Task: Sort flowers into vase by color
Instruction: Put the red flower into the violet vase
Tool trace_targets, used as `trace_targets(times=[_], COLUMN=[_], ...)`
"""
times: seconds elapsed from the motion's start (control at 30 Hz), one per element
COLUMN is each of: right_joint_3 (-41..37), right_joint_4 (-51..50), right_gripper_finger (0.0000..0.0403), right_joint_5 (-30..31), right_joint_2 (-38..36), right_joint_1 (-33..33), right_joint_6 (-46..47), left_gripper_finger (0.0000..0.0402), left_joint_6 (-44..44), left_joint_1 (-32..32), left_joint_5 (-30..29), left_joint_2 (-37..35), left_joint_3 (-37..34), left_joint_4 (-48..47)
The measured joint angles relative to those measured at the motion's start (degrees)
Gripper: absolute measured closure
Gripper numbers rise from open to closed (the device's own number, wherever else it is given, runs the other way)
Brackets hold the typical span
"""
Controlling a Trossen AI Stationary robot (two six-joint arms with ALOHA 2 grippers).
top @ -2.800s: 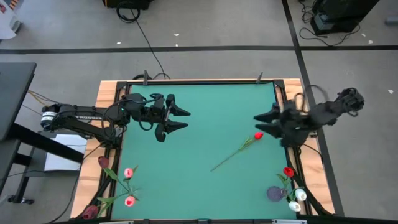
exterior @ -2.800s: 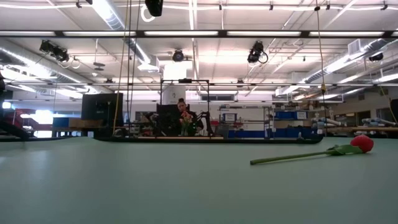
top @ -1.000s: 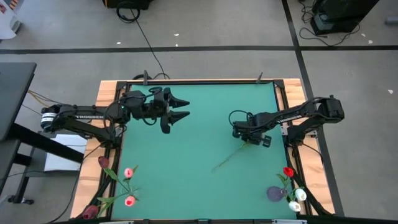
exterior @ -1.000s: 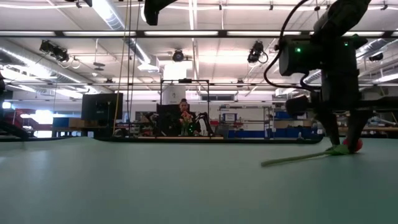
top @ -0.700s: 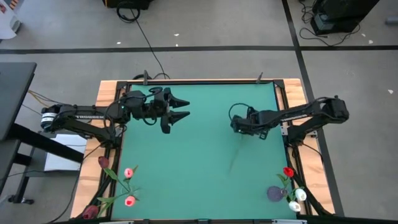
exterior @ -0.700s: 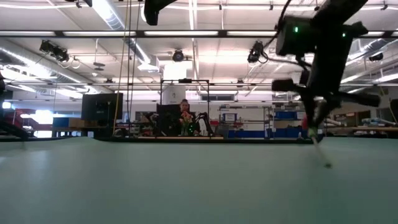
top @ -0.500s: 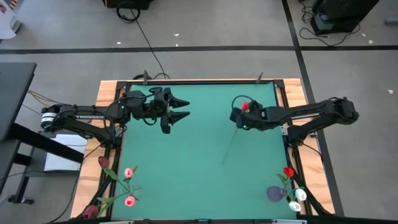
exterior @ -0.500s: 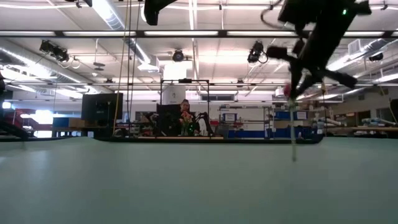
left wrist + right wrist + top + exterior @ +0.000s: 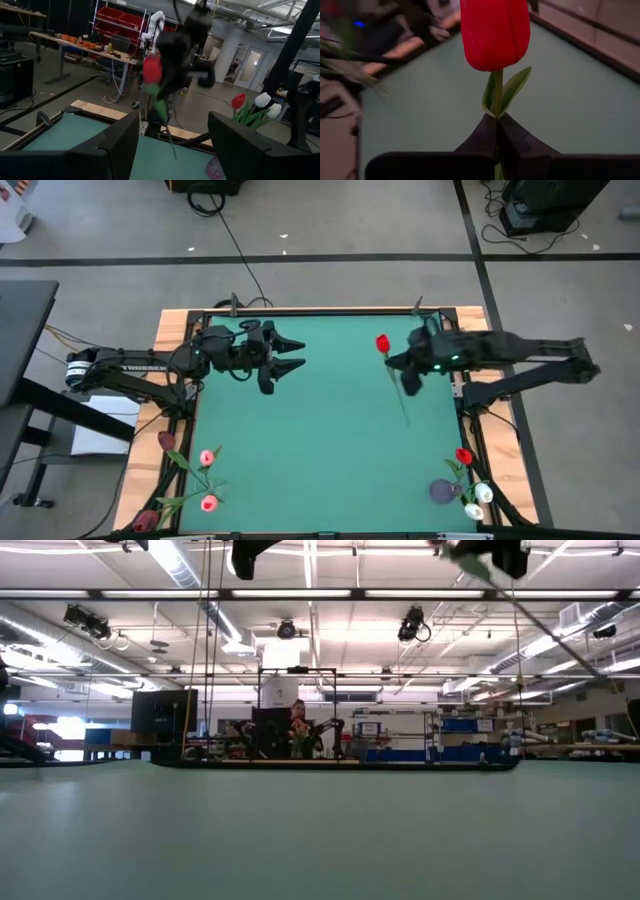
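Note:
My right gripper (image 9: pixel 393 364) is shut on a red tulip (image 9: pixel 495 32), held high above the green mat toward its far right. The red head (image 9: pixel 383 343) stands past the fingers, and the long green stem (image 9: pixel 402 402) trails toward the near edge. In the low view the stem (image 9: pixel 545 625) slants down from the top of the picture. My left gripper (image 9: pixel 297 353) hovers open at the far left with nothing between its fingers. The left wrist view shows the tulip (image 9: pixel 152 69) in front of my right arm. My right gripper pinches the tulip's stem (image 9: pixel 497 107) between its two fingers (image 9: pixel 482 135), a short way below the head and its small leaves. The fingers come in slanting downward from the table's right side, across the stem. The flower is lifted clear of the mat and tilted, its stem trailing down.
At the near right corner a grey vase (image 9: pixel 443 491) stands beside a red tulip (image 9: pixel 463 455) and white tulips (image 9: pixel 478 496). Pink tulips (image 9: pixel 207 458) and dark red tulips (image 9: pixel 165 441) are at the near left corner. A wooden frame (image 9: pixel 170 330) borders the mat.
My right gripper has shut on the tulip's stem near the head and risen, moving toward the far edge. The tulip, which lay flat on the mat, has been lifted clear and swung round, so its stem now trails toward the near edge.

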Motion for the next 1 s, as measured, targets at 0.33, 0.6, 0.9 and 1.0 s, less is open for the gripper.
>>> trace_targets(times=[0.33,0.6,0.9,1.0], right_joint_3=[10.03,10.09,9.12,6.9], right_joint_4=[-14.27,-16.46,-24.15,-20.32], right_gripper_finger=[0.0394,0.0395,0.0395,0.0396], right_joint_5=[-3.51,-16.8,-32.46,-36.8], right_joint_2=[-10.16,-21.6,-33.39,-36.02], right_joint_1=[1.3,3.72,3.81,3.81], right_joint_6=[-11.77,-14.56,-18.17,-18.11], left_gripper_finger=[0.0159,0.0159,0.0159,0.0159], left_joint_6=[0.0,-0.07,-0.37,-0.39], left_joint_1=[0.31,0.31,0.26,0.26], left_joint_5=[0.02,0.02,0.01,0.02], left_joint_2=[0.0,0.0,0.0,0.0], left_joint_3=[0.0,-0.02,-0.01,0.0], left_joint_4=[-0.07,-0.05,0.02,0.02])
